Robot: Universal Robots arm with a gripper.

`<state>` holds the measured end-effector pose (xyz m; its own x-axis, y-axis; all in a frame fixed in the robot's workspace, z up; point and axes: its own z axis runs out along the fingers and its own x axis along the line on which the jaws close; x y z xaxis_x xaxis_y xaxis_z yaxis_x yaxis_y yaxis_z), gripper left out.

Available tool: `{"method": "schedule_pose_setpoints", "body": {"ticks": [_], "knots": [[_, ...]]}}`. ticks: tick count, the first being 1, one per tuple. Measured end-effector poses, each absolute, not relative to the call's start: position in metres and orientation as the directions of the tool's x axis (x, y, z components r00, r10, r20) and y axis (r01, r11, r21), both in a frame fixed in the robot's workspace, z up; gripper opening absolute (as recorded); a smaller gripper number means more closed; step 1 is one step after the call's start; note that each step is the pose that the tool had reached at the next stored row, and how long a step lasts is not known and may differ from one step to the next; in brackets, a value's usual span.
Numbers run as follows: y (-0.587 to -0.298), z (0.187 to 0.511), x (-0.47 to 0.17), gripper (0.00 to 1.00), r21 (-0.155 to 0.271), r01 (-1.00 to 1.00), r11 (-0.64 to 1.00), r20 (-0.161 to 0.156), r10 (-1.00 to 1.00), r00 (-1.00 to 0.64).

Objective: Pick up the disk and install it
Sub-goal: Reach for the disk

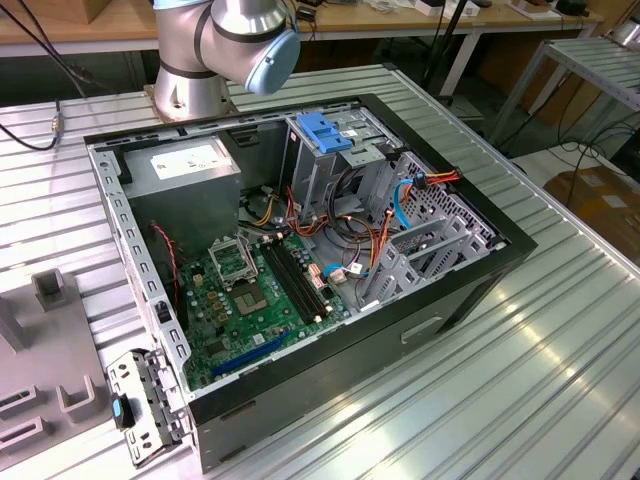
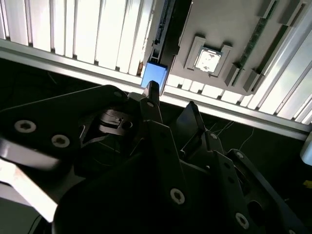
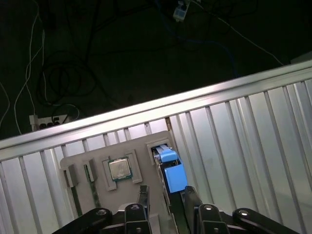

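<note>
The disk [image 3: 174,178] stands on edge in a slot of a grey fixture plate [image 3: 97,161], its dark body bright blue at one end. In the second wrist view the disk [image 2: 155,77] shows its blue end just beyond one fingertip. My gripper [image 3: 165,194] hovers right over it, with one black finger on each side of the disk's edge and a gap between them. In the second wrist view the gripper [image 2: 171,97] looks open, and I see no finger pressing on the disk.
A processor chip [image 3: 119,169] sits in a pocket of the fixture plate beside the disk. The open computer case [image 1: 300,250] lies on the slatted metal table [image 1: 560,380], with a blue latch plate [image 1: 325,130] on its silver drive cage. The arm's base [image 1: 190,70] stands behind the case.
</note>
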<state>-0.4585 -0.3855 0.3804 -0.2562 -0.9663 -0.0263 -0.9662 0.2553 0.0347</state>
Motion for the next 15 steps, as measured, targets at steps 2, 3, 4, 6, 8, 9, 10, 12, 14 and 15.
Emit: {"method": "schedule_pose_setpoints", "body": {"ticks": [2,3,4,6,8,9,10,12,14,15], "knots": [[-0.385,0.380,-0.459,0.42,0.035,-0.973,0.229,-0.026,-0.973,-0.230],[-0.385,0.380,-0.459,0.42,0.035,-0.976,0.215,-0.026,-0.976,-0.216],[-0.385,0.380,-0.459,0.42,0.035,-0.979,0.202,-0.026,-0.979,-0.203],[-0.385,0.379,-0.459,0.42,0.035,-0.984,0.176,-0.025,-0.984,-0.177],[-0.385,0.376,-0.459,0.42,0.034,-0.989,0.143,-0.025,-0.989,-0.144],[-0.385,0.375,-0.459,0.42,0.034,-0.991,0.127,-0.025,-0.991,-0.128],[-0.385,0.374,-0.459,0.42,0.034,-0.992,0.119,-0.025,-0.992,-0.120],[-0.385,0.370,-0.459,0.42,0.029,-0.993,0.116,-0.025,-0.993,-0.117],[-0.385,0.368,-0.459,0.43,0.025,-0.993,0.116,-0.025,-0.993,-0.116],[-0.385,0.367,-0.459,0.43,0.023,-0.993,0.116,-0.024,-0.993,-0.116]]}}
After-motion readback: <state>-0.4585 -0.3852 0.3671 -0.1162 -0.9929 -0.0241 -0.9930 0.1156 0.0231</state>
